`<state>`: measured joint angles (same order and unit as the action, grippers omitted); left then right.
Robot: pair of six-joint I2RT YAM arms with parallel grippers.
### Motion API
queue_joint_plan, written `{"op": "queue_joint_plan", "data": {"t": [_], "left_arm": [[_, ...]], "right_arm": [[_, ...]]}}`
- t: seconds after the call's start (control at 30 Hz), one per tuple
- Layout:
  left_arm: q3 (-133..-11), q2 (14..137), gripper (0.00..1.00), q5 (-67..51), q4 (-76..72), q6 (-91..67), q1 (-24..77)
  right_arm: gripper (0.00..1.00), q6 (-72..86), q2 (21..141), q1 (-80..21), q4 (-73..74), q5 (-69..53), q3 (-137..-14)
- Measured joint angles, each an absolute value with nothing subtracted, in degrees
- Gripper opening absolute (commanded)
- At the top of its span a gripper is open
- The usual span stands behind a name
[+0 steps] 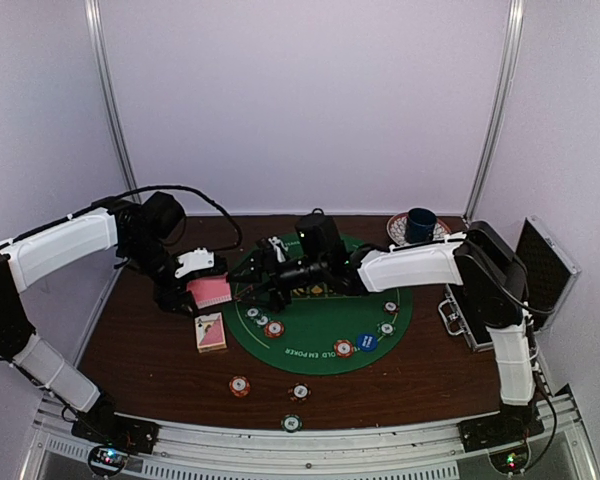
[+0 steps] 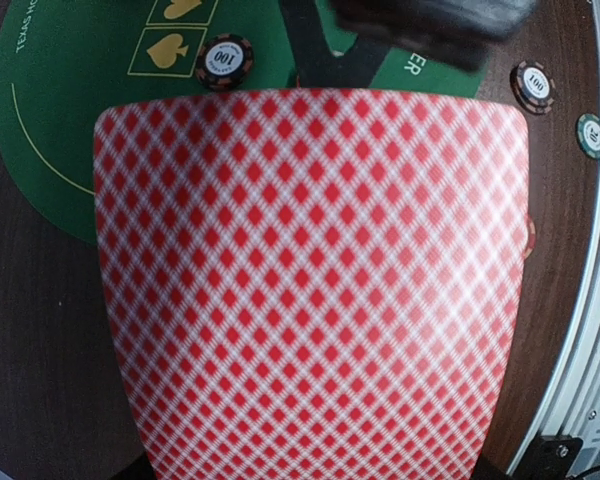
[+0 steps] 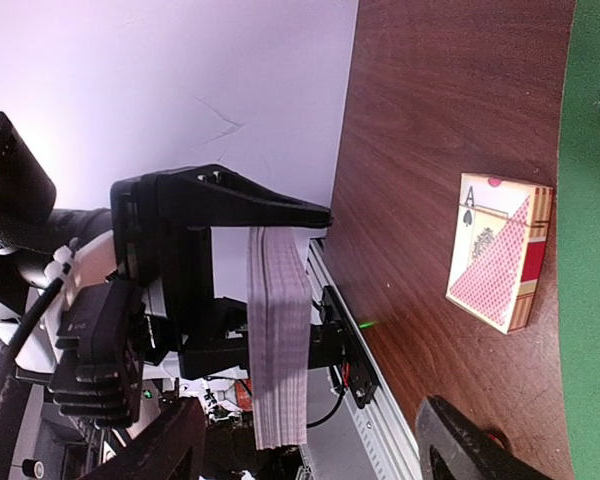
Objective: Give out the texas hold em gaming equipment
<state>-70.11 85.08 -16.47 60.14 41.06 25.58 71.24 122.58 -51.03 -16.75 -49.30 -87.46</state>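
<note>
A deck of pink-backed playing cards (image 1: 209, 291) hangs above the table's left side with my left gripper (image 1: 196, 284) shut on it. In the left wrist view the top card (image 2: 310, 280) fills the frame and hides the fingers. The right wrist view shows the deck (image 3: 278, 335) edge-on, clamped by a left finger (image 3: 230, 195). My right gripper (image 1: 253, 272) reaches in from the right and is open. In its own view the right gripper (image 3: 310, 450) has its fingers on either side of the deck's near end, not touching it. Striped chips (image 1: 274, 328) and a blue disc (image 1: 367, 342) lie on the green mat (image 1: 320, 325).
A card box (image 1: 210, 332) lies flat on the wood just below the deck, also visible as the box (image 3: 500, 250). Loose chips (image 1: 239, 385) sit near the front rail. A dark blue cup (image 1: 420, 224) on a saucer stands at the back right, beside an open black case (image 1: 540, 265).
</note>
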Motion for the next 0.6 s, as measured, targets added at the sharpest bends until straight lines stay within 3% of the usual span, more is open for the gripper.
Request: {"op": "queue_joint_plan", "data": {"t": [0.6], "left_arm": [[-71.07,85.10,0.00,-17.41,61.17,40.86,25.63]], "right_arm": [[0.59,77.43,129.62,-52.03,-22.79,-52.71,-94.70]]}}
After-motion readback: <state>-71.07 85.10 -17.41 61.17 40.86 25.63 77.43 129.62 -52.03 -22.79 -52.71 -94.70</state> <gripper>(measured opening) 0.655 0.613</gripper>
